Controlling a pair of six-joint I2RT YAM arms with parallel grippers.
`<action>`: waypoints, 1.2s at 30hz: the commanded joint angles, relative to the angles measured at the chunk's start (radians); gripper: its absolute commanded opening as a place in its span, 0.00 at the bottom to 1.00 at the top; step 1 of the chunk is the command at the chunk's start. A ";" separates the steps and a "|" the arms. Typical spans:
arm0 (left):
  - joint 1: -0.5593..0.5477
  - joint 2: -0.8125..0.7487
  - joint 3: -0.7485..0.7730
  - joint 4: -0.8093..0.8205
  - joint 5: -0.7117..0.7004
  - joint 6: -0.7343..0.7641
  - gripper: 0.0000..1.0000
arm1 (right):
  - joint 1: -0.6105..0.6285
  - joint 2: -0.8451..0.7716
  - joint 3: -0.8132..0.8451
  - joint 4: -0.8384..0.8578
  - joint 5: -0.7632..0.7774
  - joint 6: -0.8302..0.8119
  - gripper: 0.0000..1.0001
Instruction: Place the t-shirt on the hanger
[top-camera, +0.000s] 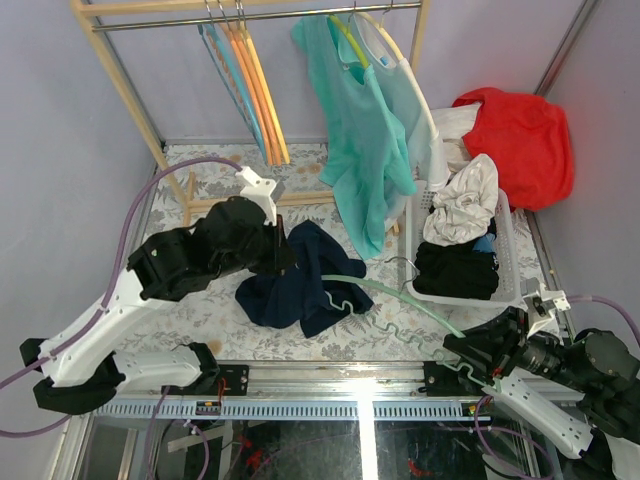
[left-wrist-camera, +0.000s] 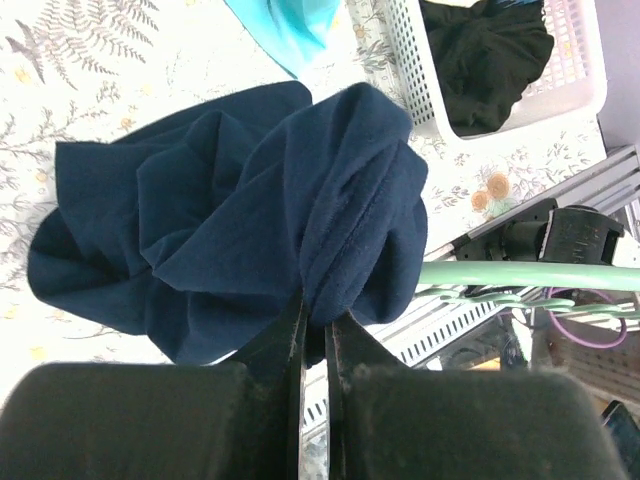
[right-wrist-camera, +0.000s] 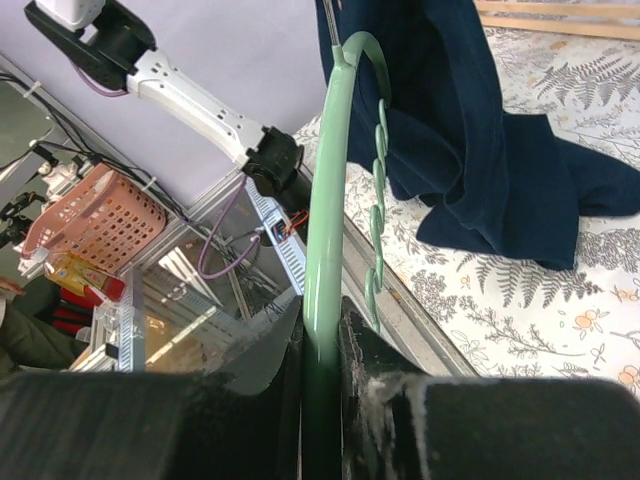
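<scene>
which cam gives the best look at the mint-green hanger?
Top external: the hanger shows nearly whole, running from the t-shirt to the right gripper. Right wrist shows one arm and the wavy bar close up, clamped in its jaws, the rest cropped. Left wrist catches only a short green stretch at its right edge.

Looked like a small corner boxed in by pale lilac walls (top-camera: 60, 120), lit soft and even. Had a wooden clothes rack (top-camera: 121, 85) standing at the back, with a metal rod (top-camera: 160, 21) across its top. Had a white tablecloth (top-camera: 200, 165) spread out in front, printed with grey ferns and little orange flowers (pretty grandma-ish tbh). Kept a white slatted laundry basket (top-camera: 512, 250) on the right side of that cloth. Ended at the near edge in an aluminium rail (top-camera: 330, 405). Showed a salmon-pink plastic crate (right-wrist-camera: 100, 215) off past the table edge in the right wrist view.
</scene>
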 joint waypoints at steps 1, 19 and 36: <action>-0.007 0.066 0.167 -0.146 0.000 0.112 0.00 | 0.006 0.029 0.000 0.142 -0.072 -0.008 0.00; -0.035 0.303 0.652 -0.345 0.038 0.214 0.00 | 0.006 -0.014 -0.213 0.531 0.117 -0.033 0.00; -0.050 0.431 0.951 -0.335 -0.024 0.276 0.00 | 0.014 -0.002 -0.129 0.638 0.093 -0.091 0.00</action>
